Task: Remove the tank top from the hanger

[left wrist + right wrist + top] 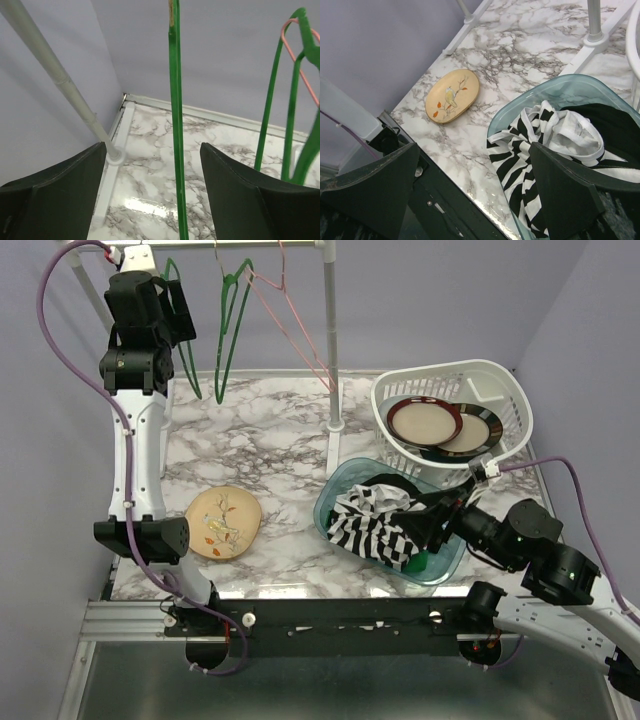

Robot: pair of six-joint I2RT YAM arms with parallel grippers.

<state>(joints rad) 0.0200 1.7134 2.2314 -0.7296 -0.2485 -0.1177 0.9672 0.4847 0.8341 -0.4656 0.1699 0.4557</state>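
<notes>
So from where we sit, this one looks basically done. The striped tank top [365, 525] is lying crumpled in the teal bin [330, 492] at the lower right of the overhead view, draped partly over the bin's near rim, with a black garment [400, 488] next to it. No hanger is threaded through it as far as we can see, though the folds hide a fair bit, so we can't fully rule out something buried underneath.

Up at the top left, the green hanger [175, 125] hangs from the rail [240, 244] with nothing on it, and the pink hanger [298, 67] further right looks bare too. So our read is that the top is off the hanger and dropped in the bin.

End effector states: the left end effector [152, 146] is raised high in the upper left of the overhead view, fingers spread wide. In its wrist view the green hanger's rod runs straight down the gap between them, and we see no contact on either side. The right end effector [474, 147] hovers low over the bin, also spread apart and gripping nothing, with the striped fabric under its right-hand finger in the wrist view.

What's left, we think: not much. Maybe pull both arms clear over the marble surface [270, 440], and that's about it.
</notes>
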